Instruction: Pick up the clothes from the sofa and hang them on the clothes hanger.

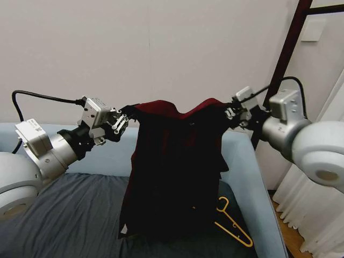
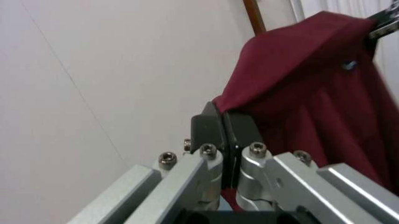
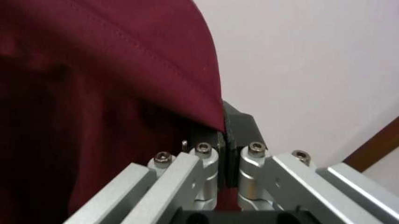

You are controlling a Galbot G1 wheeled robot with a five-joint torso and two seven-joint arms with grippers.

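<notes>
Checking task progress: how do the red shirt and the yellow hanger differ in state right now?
The red shirt is held up, spread by its shoulders between the left gripper and the right gripper, both shut on it. The yellow hanger lies on the sofa, gripped by neither. The shirt hangs upright, while the hanger lies flat. Shared: both are at the sofa, and the shirt is not on the hanger.

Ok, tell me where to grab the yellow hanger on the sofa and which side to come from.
I'd pinch the hanger at its neck just below the hook, coming straight down and from the right. It lies flat on the sofa, so its thin bars offer themselves from above, and the red shirt, held up by the left gripper and right gripper, hides its left end.
</notes>
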